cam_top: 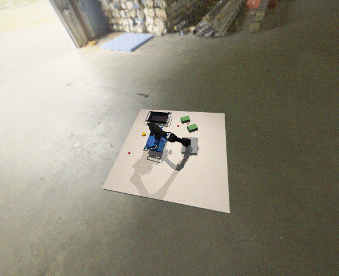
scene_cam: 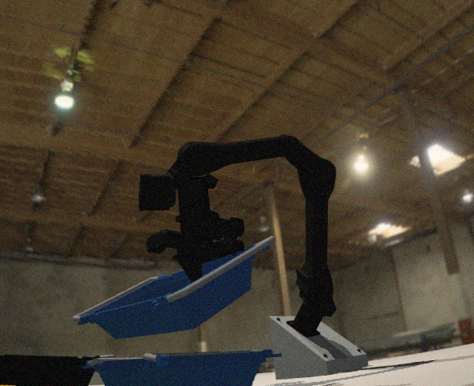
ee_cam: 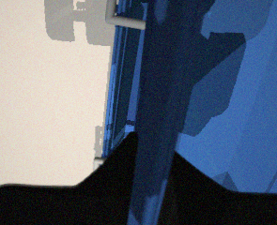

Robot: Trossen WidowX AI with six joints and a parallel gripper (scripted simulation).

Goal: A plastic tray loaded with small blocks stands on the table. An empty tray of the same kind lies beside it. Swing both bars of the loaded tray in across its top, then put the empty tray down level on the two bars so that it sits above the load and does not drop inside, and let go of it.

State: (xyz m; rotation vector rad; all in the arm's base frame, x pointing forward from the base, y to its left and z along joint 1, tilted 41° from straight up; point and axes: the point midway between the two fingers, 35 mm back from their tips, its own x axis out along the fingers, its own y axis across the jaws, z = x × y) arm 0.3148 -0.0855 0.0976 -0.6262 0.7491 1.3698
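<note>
My gripper [cam_top: 156,136] [scene_cam: 195,276] [ee_cam: 141,139] is shut on a side wall of the empty blue tray [cam_top: 151,143] [scene_cam: 212,309] [ee_cam: 223,155]. This tray hangs in the air, clearly tilted in the exterior view, left end low and right end high. The loaded blue tray [scene_cam: 174,369] [ee_cam: 121,80] stands on the table below it, with a clear gap between them. One grey bar [ee_cam: 126,22] of the loaded tray reaches in over its top; the far parts of its bars are hidden by the held tray. A red block [cam_top: 162,139] shows beside the held tray.
A black tray [cam_top: 159,118] [scene_cam: 34,369] stands behind the loaded tray. Two green blocks [cam_top: 185,119] [cam_top: 192,127] lie at the back right. A yellow disc [cam_top: 143,134] and a small red block [cam_top: 128,153] lie left. The grey arm base [cam_top: 195,145] [scene_cam: 304,361] stands right.
</note>
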